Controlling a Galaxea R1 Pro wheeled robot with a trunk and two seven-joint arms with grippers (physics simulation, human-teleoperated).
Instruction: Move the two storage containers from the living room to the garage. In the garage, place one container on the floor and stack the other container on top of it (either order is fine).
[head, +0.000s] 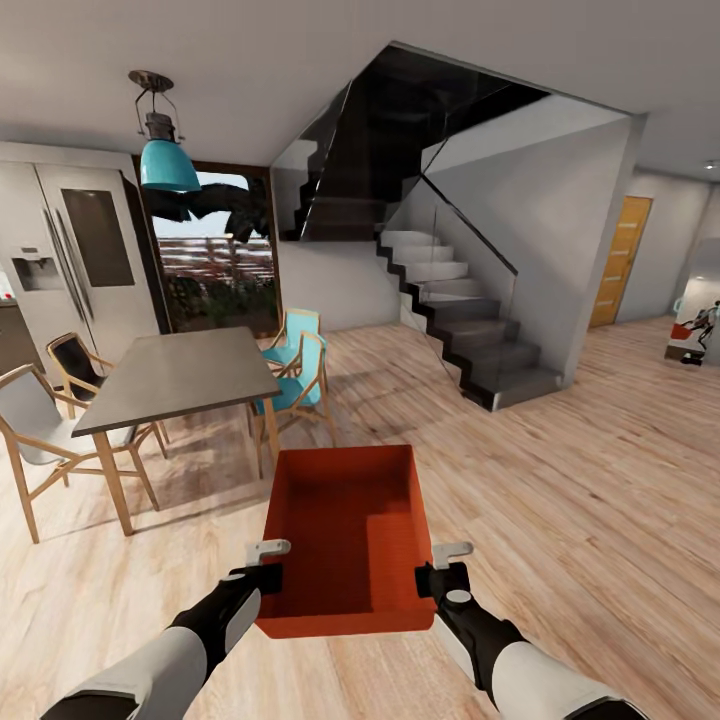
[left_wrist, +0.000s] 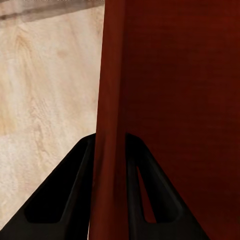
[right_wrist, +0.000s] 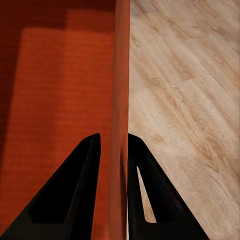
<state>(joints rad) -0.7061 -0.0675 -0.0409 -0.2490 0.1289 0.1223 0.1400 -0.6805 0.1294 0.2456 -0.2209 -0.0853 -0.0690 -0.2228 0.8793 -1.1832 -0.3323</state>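
Observation:
One red-orange open-top storage container (head: 345, 535) hangs in front of me above the pale wood plank floor, empty inside. My left gripper (head: 268, 572) is shut on its left wall; that thin wall (left_wrist: 110, 125) runs between the two black fingers (left_wrist: 65, 195). On the opposite side my right gripper (head: 447, 575) is shut on the right wall (right_wrist: 120, 100), which passes between its fingers (right_wrist: 67, 195). The container's lit bottom (right_wrist: 60, 90) shows beside that wall. A second container is out of view.
A grey dining table (head: 175, 375) with wooden chairs, two with teal seats (head: 295, 370), stands at left. A dark staircase (head: 470, 330) with glass railing rises ahead. An orange wooden door (head: 620, 262) is at far right. A fridge (head: 70, 260) stands far left. Plank floor (head: 600, 470) stretches right.

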